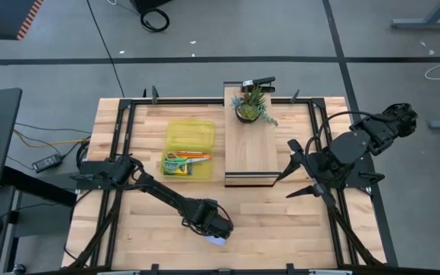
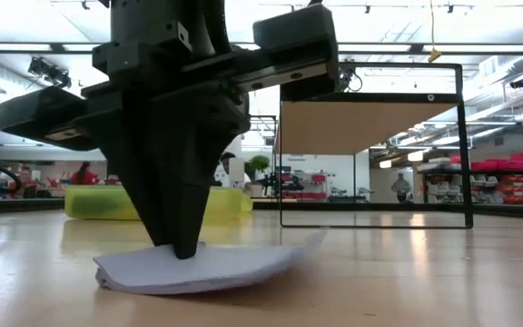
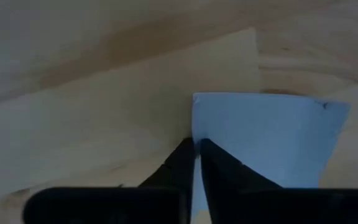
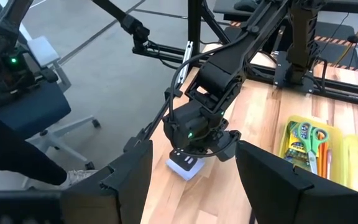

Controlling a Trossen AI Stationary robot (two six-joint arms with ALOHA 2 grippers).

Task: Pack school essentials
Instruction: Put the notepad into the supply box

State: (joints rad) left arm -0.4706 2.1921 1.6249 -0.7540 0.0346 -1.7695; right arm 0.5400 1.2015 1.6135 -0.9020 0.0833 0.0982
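Observation:
The light blue sticky-note pad [image 2: 198, 268] lies near the table's near edge [image 1: 218, 241]. My left gripper [image 2: 185, 247] stands over it, fingers pointing down and shut on it. The green-handled scissors [image 1: 174, 160], orange pencils [image 1: 195, 156] and crayon box [image 1: 176, 170] lie inside the open translucent yellow case [image 1: 190, 134] at the table's left middle. My right gripper [image 1: 283, 187] hovers open above the table's right side, beside the wooden board, touching nothing. My left gripper comes at the sticky-note pad from above, fingers pointing down. Its fingertips [image 3: 182, 158] close at one edge of the pad [image 3: 194, 127], with a thin blue sliver between them. The pad rests on the table, bowed up under the fingers, and its far corner [image 2: 314, 240] curls upward.
A potted green plant [image 1: 252, 105] stands on the far end of a raised wooden board [image 1: 250, 149] at the table's middle. A dark frame [image 1: 128, 114] runs round the table's edges. Bare wood lies between the pad and the case. A person's dark trouser leg [image 4: 11, 149] shows beyond the table.

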